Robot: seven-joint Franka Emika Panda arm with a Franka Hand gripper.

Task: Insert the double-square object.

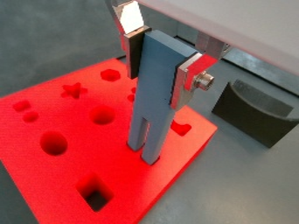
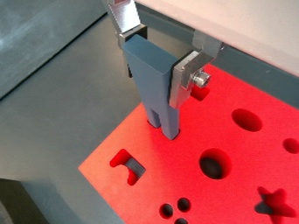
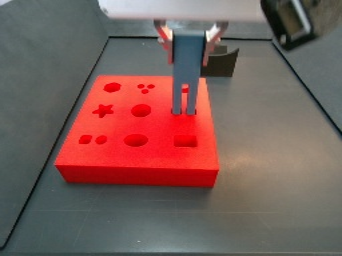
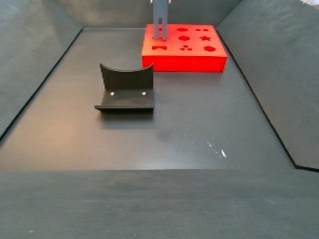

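My gripper (image 1: 160, 54) is shut on the double-square object (image 1: 153, 96), a tall blue-grey bar that ends in two square prongs. The bar stands upright over the red block (image 1: 70, 166), which has several shaped holes. Its prongs reach the block's top face near one edge, as both wrist views show (image 2: 160, 83). In a side view the bar (image 3: 189, 72) stands on the block (image 3: 134, 165) with its prongs at the double-square hole (image 3: 182, 97). How deep the prongs sit I cannot tell. The other side view shows the bar (image 4: 159, 14) at the far block (image 4: 187, 47).
The fixture (image 4: 125, 89) stands on the dark floor, apart from the block, and shows in a wrist view (image 1: 260, 109). Other holes in the block include a star (image 3: 104, 110), circles and a square (image 3: 186, 142). Dark walls bound the floor.
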